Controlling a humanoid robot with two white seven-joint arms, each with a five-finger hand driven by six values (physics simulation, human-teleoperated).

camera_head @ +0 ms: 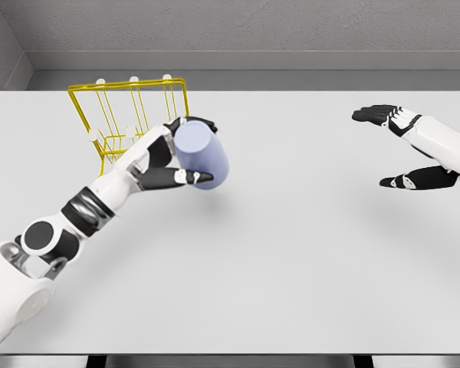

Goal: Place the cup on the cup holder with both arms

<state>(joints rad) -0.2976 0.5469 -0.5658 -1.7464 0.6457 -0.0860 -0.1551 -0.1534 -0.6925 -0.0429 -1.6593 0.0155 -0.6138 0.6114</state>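
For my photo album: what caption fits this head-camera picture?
Left hand holds a lilac cup beside the yellow wire rack; right hand hangs open, apart.

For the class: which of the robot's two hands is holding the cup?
The left hand grips the lavender cup beside the yellow cup holder; the right hand is spread open, empty.

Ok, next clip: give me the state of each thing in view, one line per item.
cup: held in the left hand, tilted, lifted above the table, not on the holder.
cup holder: yellow wire rack, upright at the table's far left, no cup on it.
left hand: fingers closed around the cup, just in front of the holder.
right hand: open, fingers spread, holding nothing, over the table's right side.
table: white, flat.
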